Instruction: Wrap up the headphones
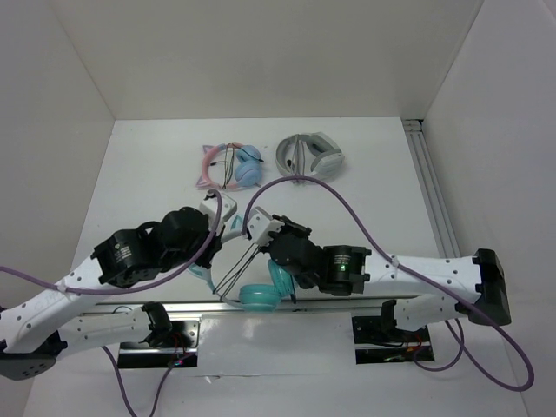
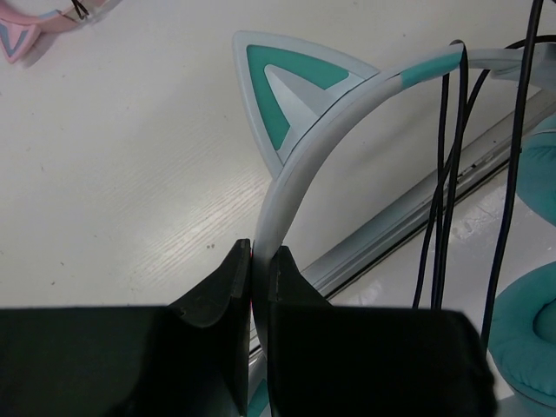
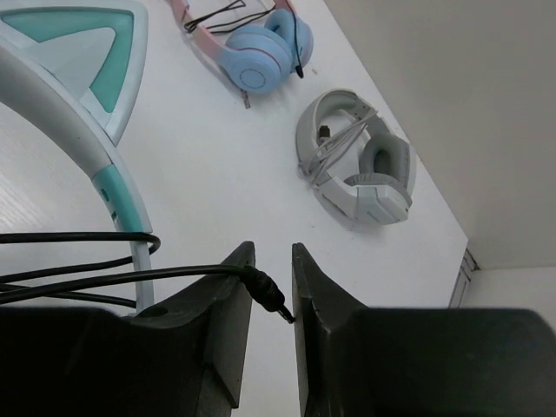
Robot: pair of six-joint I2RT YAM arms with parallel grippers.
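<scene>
The left claw point(image 2: 259, 261) clamps the headphones point(image 2: 300, 82) by the headband point(image 2: 287, 191). The cable point(image 3: 174, 274) runs to the right claw point(image 3: 272, 261), with the plug point(image 3: 268, 297) between its jaws; whether pinched, I cannot tell.

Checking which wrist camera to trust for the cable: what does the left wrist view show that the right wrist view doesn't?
Only the left wrist: the left claw shut on the teal headband, a teal earcup and the metal rail. Only the right wrist: the plug in the gap of the right claw, plus the grey-and-white headphones. Both: the headband's cat ear and the looped black cable.
</scene>
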